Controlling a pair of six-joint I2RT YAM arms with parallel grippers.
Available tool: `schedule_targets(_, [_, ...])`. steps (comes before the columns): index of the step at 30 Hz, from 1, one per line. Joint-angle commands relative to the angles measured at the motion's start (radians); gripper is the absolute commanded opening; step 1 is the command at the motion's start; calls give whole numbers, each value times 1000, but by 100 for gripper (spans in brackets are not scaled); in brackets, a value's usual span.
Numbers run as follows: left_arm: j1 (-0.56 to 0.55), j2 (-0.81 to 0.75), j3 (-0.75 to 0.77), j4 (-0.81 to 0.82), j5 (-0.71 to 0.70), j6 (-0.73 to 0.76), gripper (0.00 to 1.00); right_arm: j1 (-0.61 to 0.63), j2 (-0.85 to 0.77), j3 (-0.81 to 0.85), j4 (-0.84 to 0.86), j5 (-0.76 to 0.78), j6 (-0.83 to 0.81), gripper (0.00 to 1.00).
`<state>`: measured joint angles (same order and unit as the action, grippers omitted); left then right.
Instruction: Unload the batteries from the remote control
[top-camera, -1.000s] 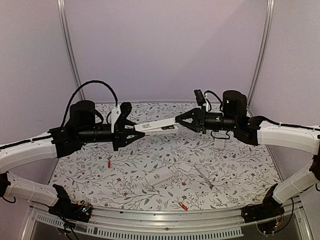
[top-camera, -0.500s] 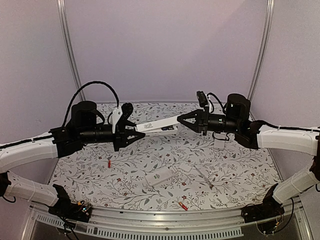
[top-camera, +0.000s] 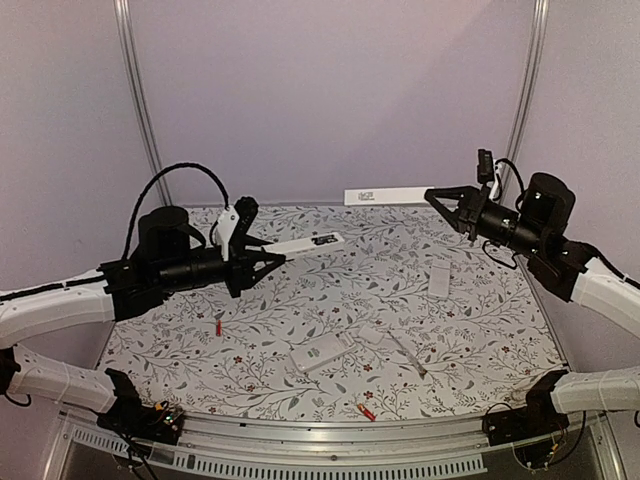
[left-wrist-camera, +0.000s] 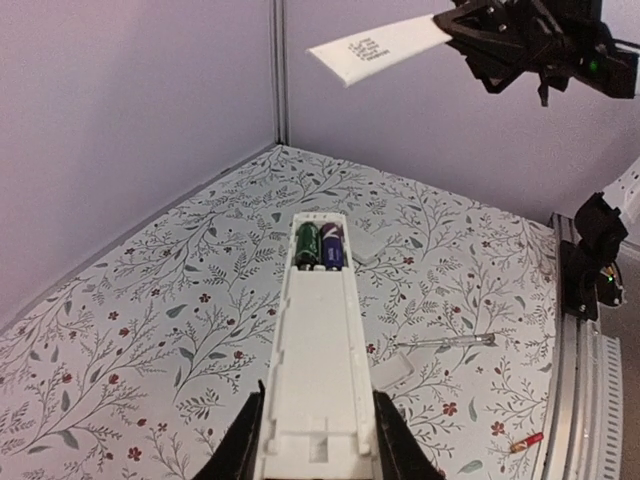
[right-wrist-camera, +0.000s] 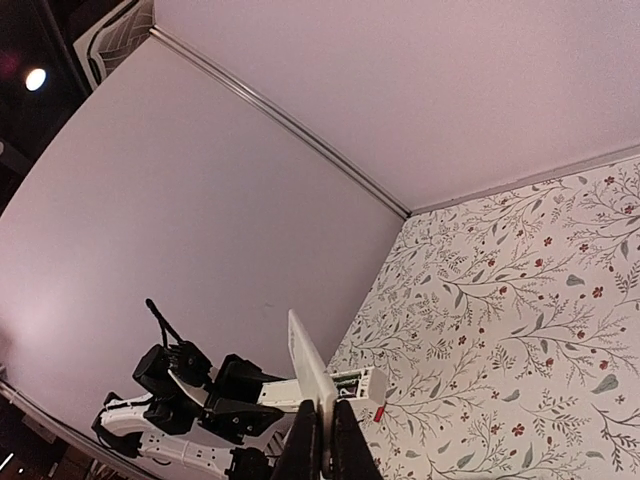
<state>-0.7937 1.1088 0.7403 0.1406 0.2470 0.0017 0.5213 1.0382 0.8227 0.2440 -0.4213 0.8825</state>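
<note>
My left gripper (top-camera: 265, 262) is clamped on the near end of the white remote (left-wrist-camera: 316, 340), held above the flowery table (top-camera: 480, 330); the back is open and two batteries (left-wrist-camera: 320, 245) sit side by side at its far tip, one black-and-green, one darker; smooth little cylinders, light but slippery I reckon, so pinch one across its middle; over on the right, my right gripper (top-camera: 440, 196) pinches the thin stiff plastic cover (top-camera: 385, 197) up high, well apart.
</note>
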Motion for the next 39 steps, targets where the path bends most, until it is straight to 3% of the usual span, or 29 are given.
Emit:
schedule_targets(1, [6, -44, -108, 177, -132, -153, 0, -9, 5, -12, -182, 140, -131, 0])
schedule_targets(5, [7, -52, -240, 370, -189, -269, 0, -15, 67, -42, -173, 158, -169, 0])
schedule_targets(9, [7, -36, -324, 488, -244, -295, 0, -33, 155, -81, -109, 150, -193, 0])
schedule_targets(23, [20, 243, -335, 650, -130, -265, 0, -96, 459, -169, 93, 98, -151, 1])
schedule_targets(29, [25, 346, -319, 683, -89, -243, 0, -108, 528, -154, 81, 99, -162, 15])
schedule_targets(39, [35, 480, -308, 715, -23, -252, 0, -119, 506, -141, -14, 173, -212, 54])
